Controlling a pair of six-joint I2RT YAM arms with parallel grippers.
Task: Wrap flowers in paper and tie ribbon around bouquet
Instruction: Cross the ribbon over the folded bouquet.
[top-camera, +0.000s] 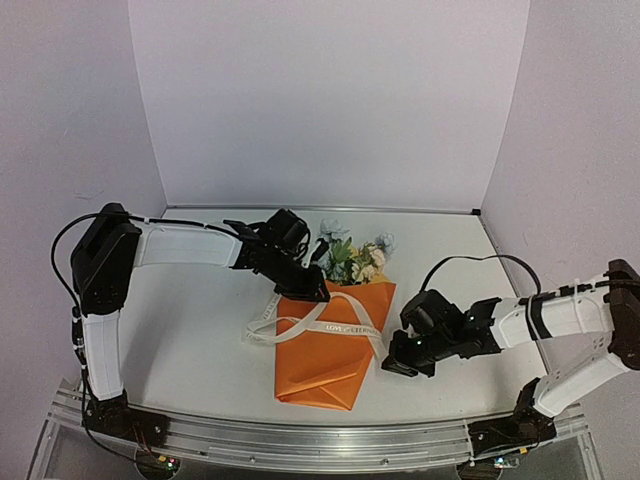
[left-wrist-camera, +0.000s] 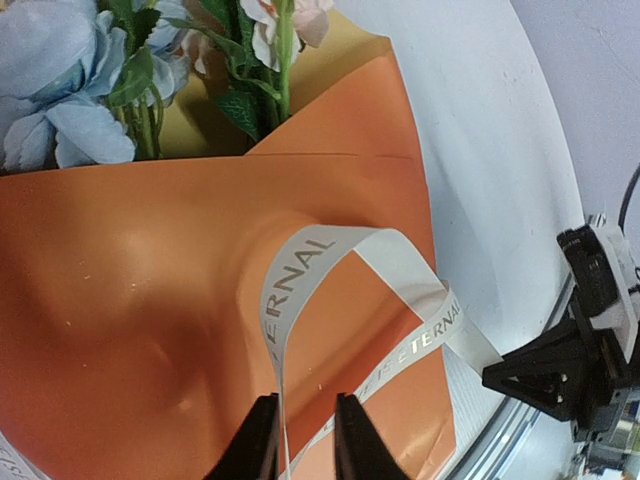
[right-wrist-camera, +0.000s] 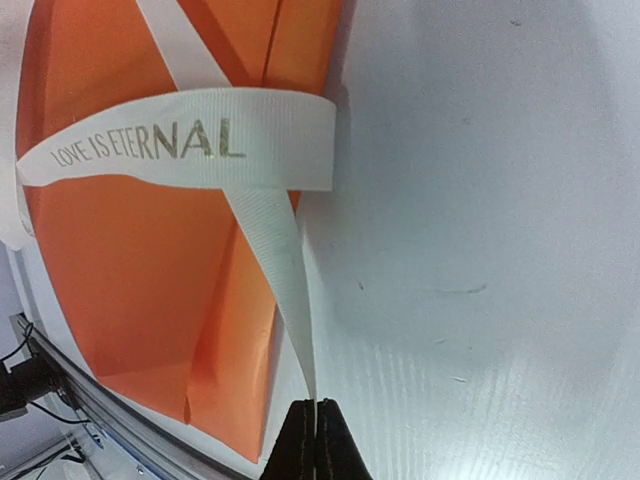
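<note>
While the right end effector (right-wrist-camera: 316, 408) clamps the ribbon (right-wrist-camera: 200, 140) end, the left end effector (left-wrist-camera: 307, 410) stands slightly apart astride another strand. The bouquet (top-camera: 330, 365) lies on the table (top-camera: 190, 330) under that strand.

Stems of the flowers (top-camera: 355, 255) go inside the paper (top-camera: 330, 365), but some show above its edge. Lettering on the ribbon (top-camera: 322, 326) is partly readable overhead. Tips of the left gripper (top-camera: 305, 288) merge w/ the paper's top edge there, gap not visible. Left wrist cam: flowers cut at top, paper off left & bottom. Right wrist cam: only the tips of the right gripper (right-wrist-camera: 316, 412) in shot; ribbon runs off left & top.
</note>
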